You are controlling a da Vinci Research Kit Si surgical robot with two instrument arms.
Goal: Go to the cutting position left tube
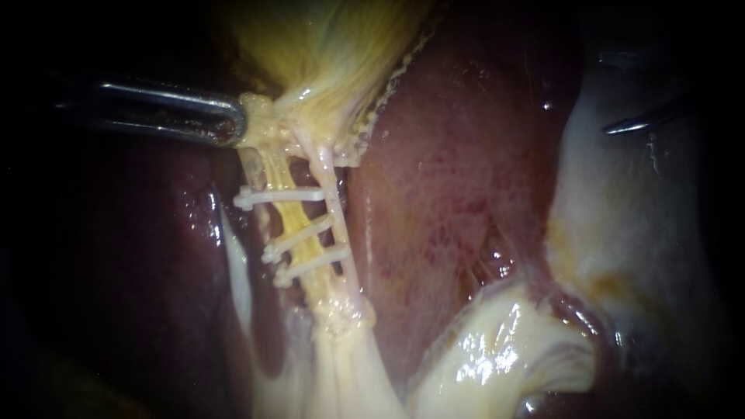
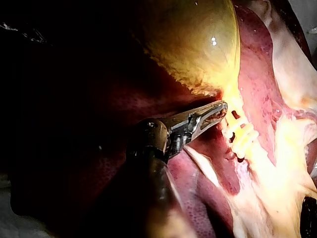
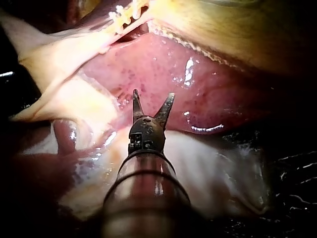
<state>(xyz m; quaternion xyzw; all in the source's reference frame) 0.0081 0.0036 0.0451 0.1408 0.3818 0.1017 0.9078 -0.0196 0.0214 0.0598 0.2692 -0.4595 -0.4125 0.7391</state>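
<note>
The left tube, crossed by three clips, runs at about nine o'clock from centre. It looks stretched because the left instrument, at ten o'clock, grips the tissue just under the gallbladder. The right instrument waits at two o'clock, jaws open, well apart.

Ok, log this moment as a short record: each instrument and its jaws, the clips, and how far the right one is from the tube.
left instrument: jaws shut on tissue just under the gallbladder
right instrument: jaws open, nothing between them; liver ahead of it
clips: three, across the tube
right instrument to clips: well apart, not yet at the tube
</note>
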